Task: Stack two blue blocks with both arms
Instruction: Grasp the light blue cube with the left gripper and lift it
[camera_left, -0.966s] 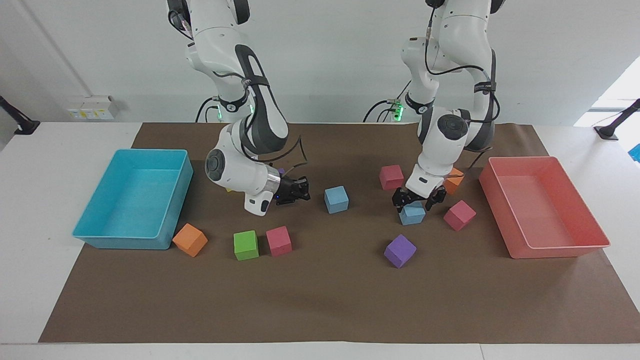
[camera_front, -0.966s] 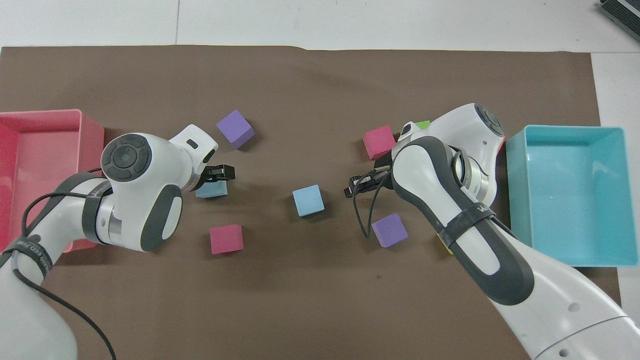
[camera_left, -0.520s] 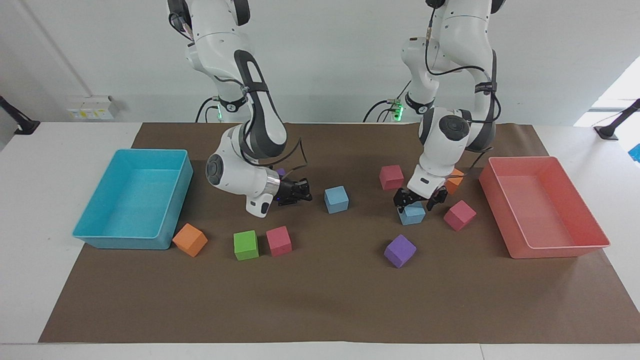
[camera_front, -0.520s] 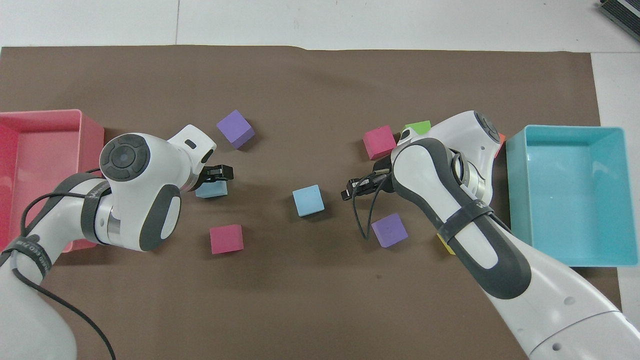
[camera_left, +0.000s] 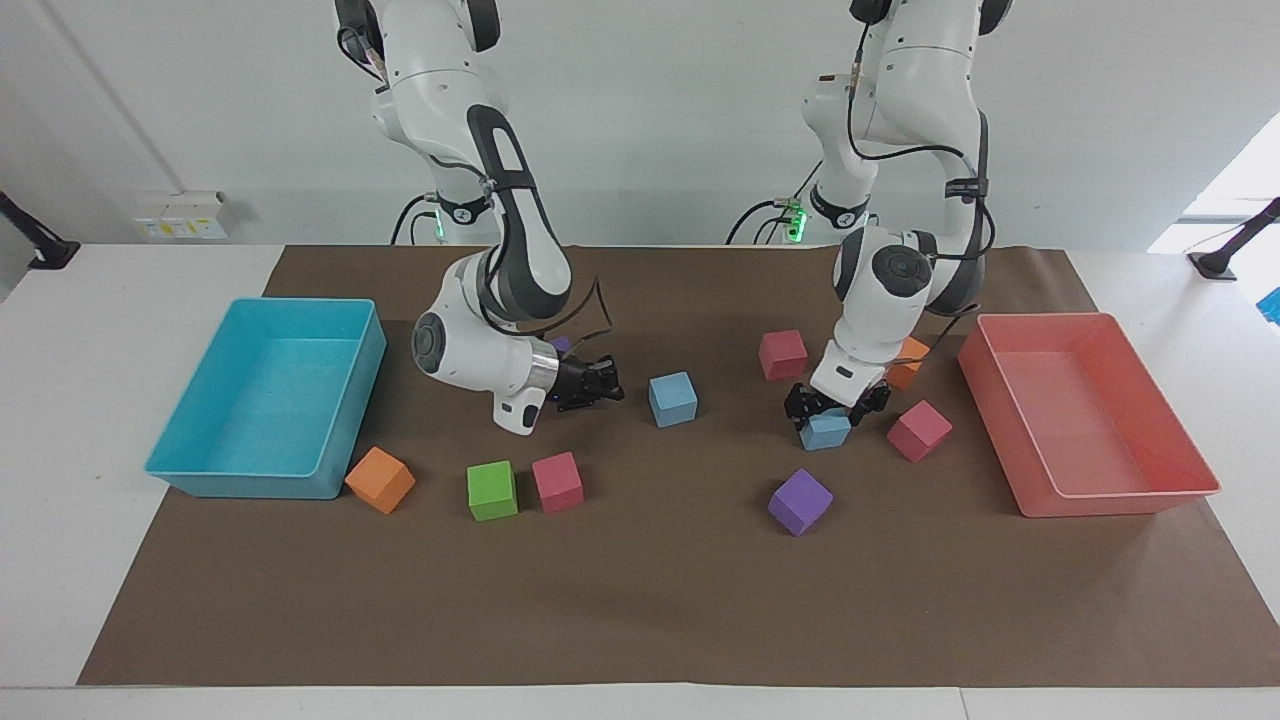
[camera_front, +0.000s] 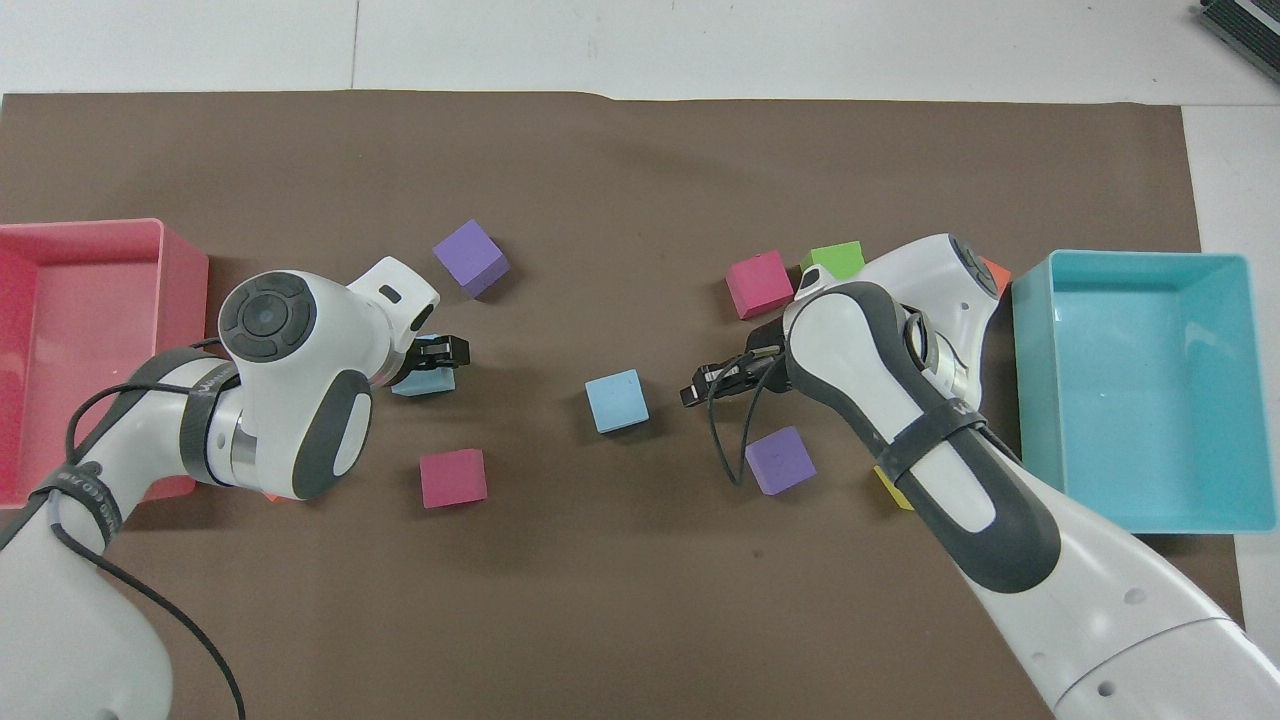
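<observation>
Toward the left arm's end, the left gripper (camera_left: 836, 403) is straddling a blue block (camera_left: 826, 431), jaws wide, seemingly for pickup; the right gripper (camera_left: 598, 383), pinched shut, is hovering at nine o'clock of the central blue block (camera_left: 672, 398).

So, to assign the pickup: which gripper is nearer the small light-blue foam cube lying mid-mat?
Right. The right gripper sits just beside that cube; the left gripper is down over the other blue cube.

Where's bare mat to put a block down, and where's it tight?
Free: the wide strip of brown mat farther from the robots than the green cube and purple cube. Tight: the left gripper sits among a blue block, red cube, and orange cube.
</observation>
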